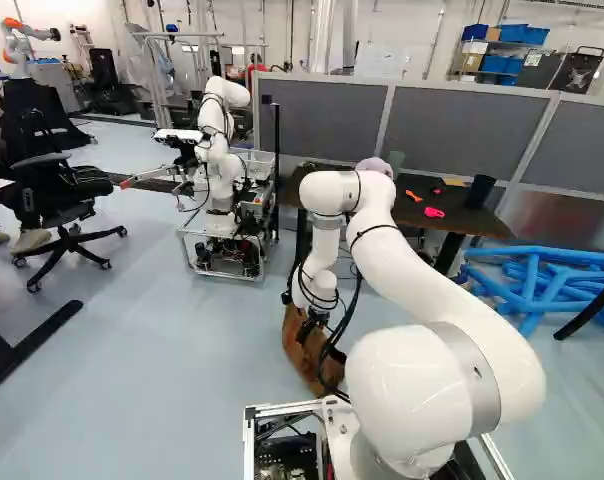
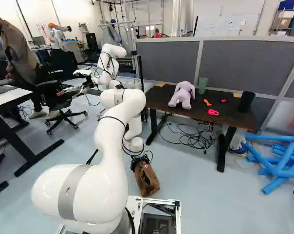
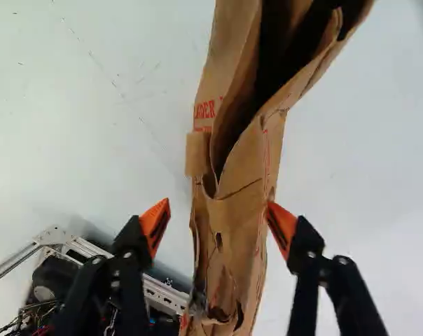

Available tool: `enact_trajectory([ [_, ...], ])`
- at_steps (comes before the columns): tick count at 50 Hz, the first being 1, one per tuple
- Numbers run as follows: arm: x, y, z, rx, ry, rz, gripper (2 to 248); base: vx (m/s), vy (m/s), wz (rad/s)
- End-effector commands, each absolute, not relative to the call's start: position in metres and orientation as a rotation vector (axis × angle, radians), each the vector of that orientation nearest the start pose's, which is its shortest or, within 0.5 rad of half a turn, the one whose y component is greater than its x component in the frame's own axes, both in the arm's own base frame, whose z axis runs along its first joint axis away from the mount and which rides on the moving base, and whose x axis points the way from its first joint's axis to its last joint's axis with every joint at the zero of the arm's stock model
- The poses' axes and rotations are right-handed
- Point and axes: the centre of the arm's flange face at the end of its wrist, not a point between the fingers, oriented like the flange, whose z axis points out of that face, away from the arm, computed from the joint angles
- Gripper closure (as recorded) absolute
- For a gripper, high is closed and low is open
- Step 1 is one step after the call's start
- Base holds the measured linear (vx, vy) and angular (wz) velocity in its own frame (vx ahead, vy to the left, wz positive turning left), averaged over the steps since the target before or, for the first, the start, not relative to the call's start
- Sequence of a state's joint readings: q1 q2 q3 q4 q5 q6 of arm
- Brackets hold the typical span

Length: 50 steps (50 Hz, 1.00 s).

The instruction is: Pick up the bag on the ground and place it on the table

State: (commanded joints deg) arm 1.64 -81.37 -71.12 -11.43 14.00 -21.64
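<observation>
In the right base view my gripper (image 2: 139,161) points down at the top of the brown paper bag (image 2: 147,180), which stands on the floor close ahead of the base. The wrist view shows my gripper (image 3: 220,215) with its orange-padded fingers wide apart, one on each side of the bag's crumpled upper edge (image 3: 232,210). One pad meets or nearly meets the paper; a gap separates the other from it. The bag's mouth gapes ahead of the fingers. The dark table (image 2: 161,101) stands farther off, beyond the bag.
On the table are a purple plush toy (image 2: 182,95), a green cup (image 2: 202,86), a black container (image 2: 246,101), and pink and orange items. Blue tubes (image 2: 283,161) lie to its right, cables (image 2: 195,139) beneath it. Another robot (image 1: 220,160) stands left of the table.
</observation>
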Motion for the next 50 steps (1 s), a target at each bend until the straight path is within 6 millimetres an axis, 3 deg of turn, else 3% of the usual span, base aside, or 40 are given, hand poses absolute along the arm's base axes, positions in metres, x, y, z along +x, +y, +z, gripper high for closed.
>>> enact_trajectory([
  [1,0.4625,0.0176,-0.1131,-2.970,-0.921,-0.111,43,0.000,0.000,0.000],
  [2,0.4625,0.0176,-0.1132,-2.970,-0.921,-0.111,80,0.000,0.000,0.000],
  [6,0.4625,0.0176,-0.1132,-2.970,-0.921,-0.111,80,0.000,0.000,0.000],
  [7,0.4625,0.0176,-0.1132,-2.970,-0.921,-0.111,118,0.000,0.000,0.000],
  [12,0.4625,0.0176,-0.1132,-2.970,-0.921,-0.111,118,0.000,0.000,0.000],
  [13,0.4625,0.0176,-0.1132,-2.970,-0.921,-0.111,156,0.000,0.000,0.000],
  [17,0.4625,0.0176,-0.1132,-2.970,-0.921,-0.111,156,0.000,0.000,0.000],
  [18,0.4625,0.0176,-0.1132,-2.970,-0.921,-0.111,194,0.000,0.000,0.000],
  [22,0.4625,0.0176,-0.1132,-2.970,-0.921,-0.111,194,0.000,0.000,0.000],
  [23,0.4625,0.0176,-0.1132,-2.970,-0.921,-0.111,228,0.000,0.000,0.000],
  [50,0.4623,0.0176,-0.1071,-2.970,-0.921,-0.113,229,0.000,0.000,0.000],
])
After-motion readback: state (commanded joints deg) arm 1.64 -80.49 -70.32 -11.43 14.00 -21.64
